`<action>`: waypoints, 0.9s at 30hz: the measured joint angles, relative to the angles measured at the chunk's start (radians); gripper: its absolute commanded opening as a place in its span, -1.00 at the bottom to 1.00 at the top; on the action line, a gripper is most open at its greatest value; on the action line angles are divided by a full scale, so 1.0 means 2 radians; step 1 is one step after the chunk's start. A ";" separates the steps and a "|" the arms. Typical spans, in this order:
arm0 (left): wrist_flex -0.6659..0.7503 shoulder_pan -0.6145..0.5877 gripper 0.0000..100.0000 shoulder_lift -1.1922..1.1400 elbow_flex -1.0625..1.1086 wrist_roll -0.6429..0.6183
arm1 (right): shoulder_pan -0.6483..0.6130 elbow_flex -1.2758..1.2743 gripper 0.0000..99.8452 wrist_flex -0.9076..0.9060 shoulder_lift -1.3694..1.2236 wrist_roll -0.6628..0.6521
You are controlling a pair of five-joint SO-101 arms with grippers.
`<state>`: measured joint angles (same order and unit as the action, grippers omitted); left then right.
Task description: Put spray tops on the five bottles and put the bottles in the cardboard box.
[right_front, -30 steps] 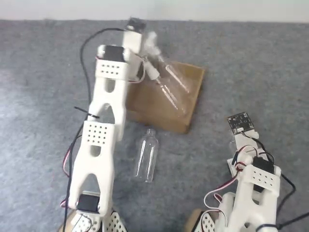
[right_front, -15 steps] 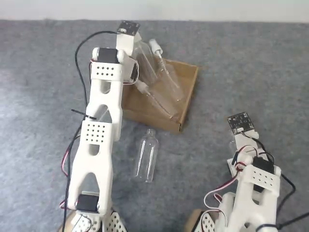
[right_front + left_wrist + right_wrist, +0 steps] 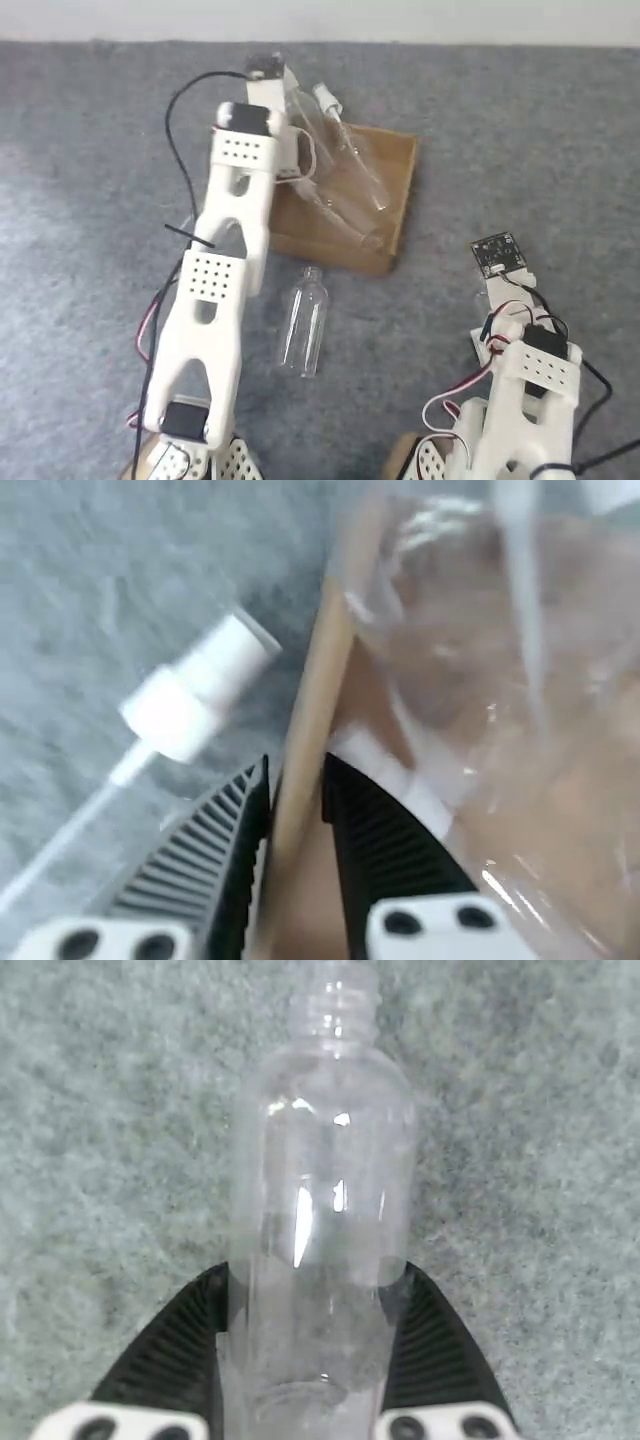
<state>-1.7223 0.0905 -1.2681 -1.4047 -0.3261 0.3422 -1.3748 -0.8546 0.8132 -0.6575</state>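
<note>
My left gripper (image 3: 295, 765) is shut on the wall of the cardboard box (image 3: 305, 710), one finger inside and one outside. The box (image 3: 395, 190) lies at the far middle of the carpet and holds clear bottles (image 3: 352, 180) with white spray tops, seen close up as clear plastic (image 3: 480, 660). A white spray top (image 3: 190, 700) with a thin tube lies on the carpet just outside that wall. My right gripper (image 3: 315, 1290) is shut on a clear bottle (image 3: 322, 1190) with an open neck. Another topless bottle (image 3: 303, 318) lies on the carpet in front of the box.
Grey carpet (image 3: 520, 130) covers the whole work surface. The left arm (image 3: 225, 250) stretches from the near edge to the box. The right arm (image 3: 525, 390) stays low at the near right, its wrist camera board (image 3: 499, 255) over its gripper.
The left arm swung left and then back right, and the box turned and shifted with it. The bottles inside slid. The right arm and the loose bottle have not moved.
</note>
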 measured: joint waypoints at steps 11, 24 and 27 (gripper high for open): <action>0.000 0.073 -0.83 -0.001 0.003 -0.171 | 0.000 0.000 -0.98 0.000 0.000 0.000; 0.000 0.077 -0.42 -0.001 0.002 -0.124 | 0.000 0.000 -0.98 0.001 0.000 0.000; 0.000 0.077 -0.39 0.010 0.002 -0.094 | 0.000 -0.001 -0.98 0.001 0.000 0.000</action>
<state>-1.7223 0.2440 -1.2482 -1.4001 -0.5148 0.3422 -1.3763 -0.8531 0.8132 -0.6575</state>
